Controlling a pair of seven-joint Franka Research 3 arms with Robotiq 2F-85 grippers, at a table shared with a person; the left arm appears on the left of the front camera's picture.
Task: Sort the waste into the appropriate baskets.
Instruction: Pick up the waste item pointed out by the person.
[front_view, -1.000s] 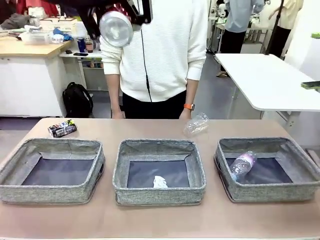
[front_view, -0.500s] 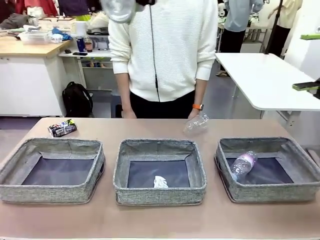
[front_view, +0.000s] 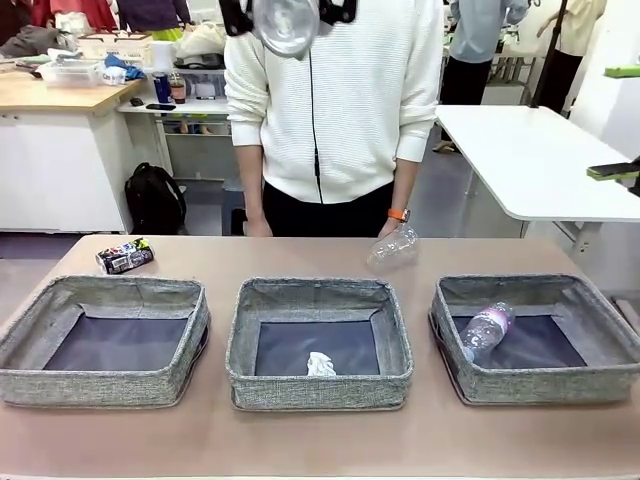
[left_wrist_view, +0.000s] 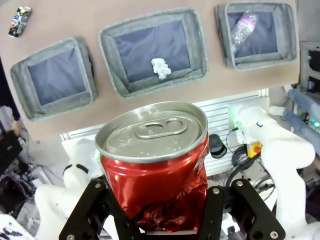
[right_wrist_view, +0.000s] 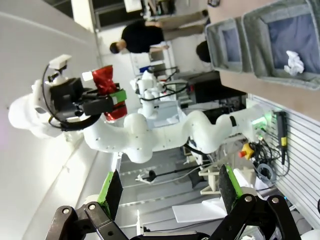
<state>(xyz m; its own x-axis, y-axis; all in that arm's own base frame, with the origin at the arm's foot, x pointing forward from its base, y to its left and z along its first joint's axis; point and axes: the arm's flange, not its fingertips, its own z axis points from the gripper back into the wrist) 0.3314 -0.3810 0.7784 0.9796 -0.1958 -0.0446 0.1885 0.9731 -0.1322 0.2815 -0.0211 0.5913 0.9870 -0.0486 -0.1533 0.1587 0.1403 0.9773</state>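
Observation:
My left gripper is shut on a dented red drink can, held high above the table; its silver base shows at the top of the front view. Three grey baskets stand in a row: left, middle, right. A white paper ball lies in the middle one and a small pink-labelled bottle in the right one. A dark multicoloured can lies at the far left. My right gripper is open and holds nothing.
A clear crushed bottle rests on the table behind the middle and right baskets, with the person's hand just above it. The person stands at the far edge. Bare table runs in front of the baskets.
The can in my left gripper has moved up and to the right across the top of the front view. The person has shifted slightly right. Everything on the table has stayed put.

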